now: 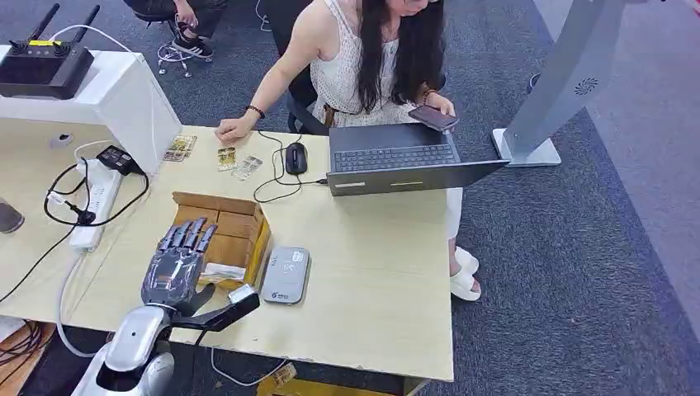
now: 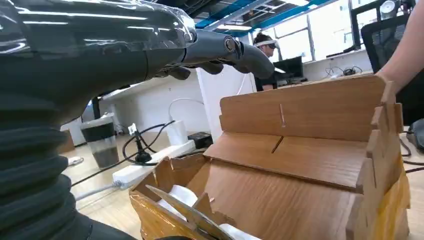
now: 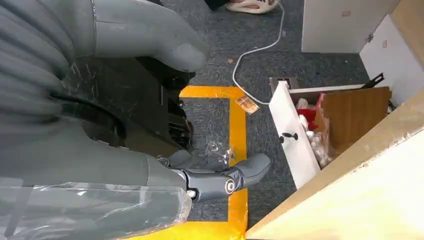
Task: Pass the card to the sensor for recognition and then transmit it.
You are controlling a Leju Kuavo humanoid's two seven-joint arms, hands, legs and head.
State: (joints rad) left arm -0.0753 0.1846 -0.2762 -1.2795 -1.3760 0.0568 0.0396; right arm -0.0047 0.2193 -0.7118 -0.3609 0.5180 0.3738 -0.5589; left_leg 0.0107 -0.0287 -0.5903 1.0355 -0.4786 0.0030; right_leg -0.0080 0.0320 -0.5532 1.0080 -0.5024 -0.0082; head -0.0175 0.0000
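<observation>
The robot's left hand (image 1: 175, 266) hovers over the open cardboard box (image 1: 235, 216) on the worktop (image 1: 371, 280), fingers (image 1: 188, 234) stretched out and apart, holding nothing. I take it that it is lined up to reach in for a card (image 2: 192, 216); a thin pale one stands tilted in the box's near end, seen in the left wrist view. The grey sensor (image 1: 286, 274) lies flat just beside the box, handy for the scan. The right hand (image 3: 150, 165) hangs beside the worktop's edge, fingers loosely apart and empty. Beyond the box a person (image 1: 363, 58) sits at a laptop (image 1: 404, 157).
</observation>
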